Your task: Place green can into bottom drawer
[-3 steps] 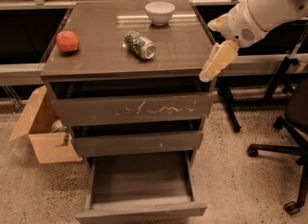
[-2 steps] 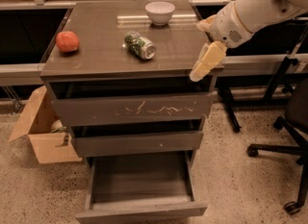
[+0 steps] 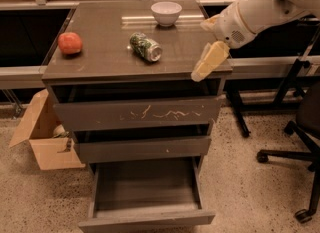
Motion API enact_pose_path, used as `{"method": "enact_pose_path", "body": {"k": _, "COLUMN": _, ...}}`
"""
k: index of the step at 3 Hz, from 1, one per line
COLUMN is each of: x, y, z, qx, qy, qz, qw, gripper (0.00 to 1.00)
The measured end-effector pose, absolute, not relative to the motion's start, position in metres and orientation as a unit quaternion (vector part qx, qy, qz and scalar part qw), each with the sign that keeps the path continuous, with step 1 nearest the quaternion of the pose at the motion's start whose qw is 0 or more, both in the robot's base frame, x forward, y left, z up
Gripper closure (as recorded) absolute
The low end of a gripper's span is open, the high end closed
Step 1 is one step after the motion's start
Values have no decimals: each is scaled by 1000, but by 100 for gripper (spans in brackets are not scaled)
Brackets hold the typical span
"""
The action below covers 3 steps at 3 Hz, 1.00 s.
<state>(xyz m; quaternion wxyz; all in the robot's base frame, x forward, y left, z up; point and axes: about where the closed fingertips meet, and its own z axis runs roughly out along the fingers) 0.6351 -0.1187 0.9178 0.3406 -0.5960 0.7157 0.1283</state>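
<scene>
The green can (image 3: 146, 47) lies on its side near the middle of the cabinet top (image 3: 100, 62), its silver end facing front right. The bottom drawer (image 3: 145, 219) is pulled out below the two upper fronts, and its wide shallow tray is empty. My gripper (image 3: 209, 62) hangs over the right front part of the cabinet top, to the right of the can and apart from it. The white arm reaches in from the upper right. The gripper holds nothing that I can see.
A red fruit (image 3: 70, 43) sits at the left of the top. A white bowl (image 3: 166, 13) stands at the back. An open cardboard box (image 3: 42, 137) is on the floor at the left. An office chair base (image 3: 295, 152) stands at the right.
The arm and gripper have moved left, from beyond the cabinet's right edge to over its right front part. The can, fruit, bowl and drawer have not moved.
</scene>
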Motion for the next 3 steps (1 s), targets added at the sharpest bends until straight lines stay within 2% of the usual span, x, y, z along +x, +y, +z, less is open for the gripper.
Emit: {"method": "enact_pose_path", "body": {"k": 3, "x": 718, "y": -73, "z": 914, "qx": -526, "qy": 729, "qz": 178, "qw": 400, "gripper": 0}}
